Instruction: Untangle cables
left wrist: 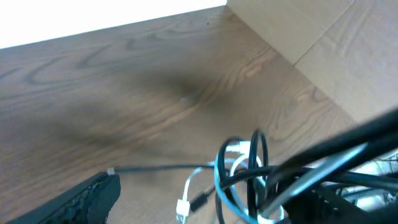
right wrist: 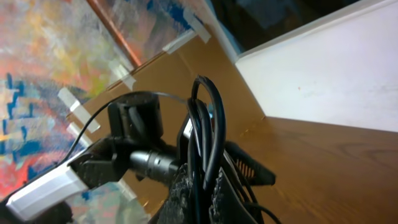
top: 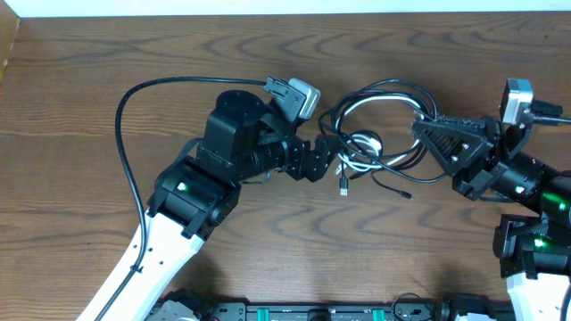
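The cables [top: 375, 134] hang in a tangled bunch above mid-table: several black loops around a small white coil [top: 361, 147], with plug ends trailing toward the front [top: 343, 187]. My left gripper [top: 328, 160] sits open just left of the bunch. In the left wrist view, one of its fingers [left wrist: 87, 199] is at the lower left, and the white plug [left wrist: 183, 208] and black loops [left wrist: 249, 174] lie between the jaws, ungripped. My right gripper [top: 417, 129] is shut on black cables at the bunch's right side. In the right wrist view, the strands [right wrist: 202, 124] rise from between its pads [right wrist: 186, 190].
A thick black arm cable [top: 129, 134] arcs over the table at the left. The table's far edge [top: 285, 12] meets a white wall. A cardboard panel [left wrist: 323, 50] stands past the table in the left wrist view.
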You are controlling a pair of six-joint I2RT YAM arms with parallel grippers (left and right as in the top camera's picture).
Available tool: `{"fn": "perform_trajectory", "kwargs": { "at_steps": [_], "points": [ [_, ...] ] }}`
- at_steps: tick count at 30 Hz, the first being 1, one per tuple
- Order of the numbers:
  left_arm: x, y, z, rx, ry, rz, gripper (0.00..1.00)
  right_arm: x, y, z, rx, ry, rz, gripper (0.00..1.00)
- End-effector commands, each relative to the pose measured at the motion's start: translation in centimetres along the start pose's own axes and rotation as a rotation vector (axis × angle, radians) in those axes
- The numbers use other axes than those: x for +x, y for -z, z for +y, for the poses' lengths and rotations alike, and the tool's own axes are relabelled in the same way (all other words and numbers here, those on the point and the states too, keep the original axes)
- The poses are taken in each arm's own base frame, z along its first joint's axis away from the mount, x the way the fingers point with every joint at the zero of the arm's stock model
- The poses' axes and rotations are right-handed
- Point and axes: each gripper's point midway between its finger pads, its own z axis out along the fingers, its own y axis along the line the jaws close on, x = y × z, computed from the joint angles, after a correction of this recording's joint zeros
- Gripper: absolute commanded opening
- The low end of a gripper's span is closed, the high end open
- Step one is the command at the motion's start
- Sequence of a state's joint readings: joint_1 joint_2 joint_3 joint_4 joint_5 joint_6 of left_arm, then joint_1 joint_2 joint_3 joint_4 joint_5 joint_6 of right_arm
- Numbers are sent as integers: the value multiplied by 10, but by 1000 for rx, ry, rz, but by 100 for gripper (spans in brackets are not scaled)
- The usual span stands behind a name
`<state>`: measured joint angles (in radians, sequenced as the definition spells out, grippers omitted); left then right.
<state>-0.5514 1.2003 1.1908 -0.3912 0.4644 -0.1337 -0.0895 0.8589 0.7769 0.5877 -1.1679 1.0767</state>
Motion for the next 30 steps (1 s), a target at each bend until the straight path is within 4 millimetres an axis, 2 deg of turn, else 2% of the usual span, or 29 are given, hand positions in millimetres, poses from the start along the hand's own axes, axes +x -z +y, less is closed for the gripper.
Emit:
{"fn": "perform_trajectory", "kwargs": {
  "at_steps": [1, 6, 10, 11, 12, 13, 16, 25, 30],
  "points": [
    [-16, 3, -8, 19, -35, -47, 86, 0, 1, 9, -17, -4, 16, 1],
    [-22, 1, -30, 105, -70, -72, 87, 2, 1, 11, -25, -17, 29, 1],
    [-19, -3, -33, 114, -72, -60, 86, 7, -3, 16, -50, -22, 48, 1],
    [-18, -5, -32, 113, -69, -54, 82, 8, -4, 18, -57, -23, 52, 1],
    [-16, -7, -31, 112, -66, -48, 71, 9, -5, 19, -63, -25, 57, 1],
    [-15, -9, -30, 111, -64, -43, 52, 10, -6, 20, -70, -25, 61, 1],
    [-15, -10, -29, 110, -62, -39, 8, 11, -7, 21, -73, -26, 64, 1],
    [-15, -5, -26, 77, -112, -48, 8, 8, -4, 13, -49, 44, 50, 1],
    [-10, 10, -1, -61, -85, -33, 7, -4, 5, -11, 26, 41, 10, 1]
  ]
}}
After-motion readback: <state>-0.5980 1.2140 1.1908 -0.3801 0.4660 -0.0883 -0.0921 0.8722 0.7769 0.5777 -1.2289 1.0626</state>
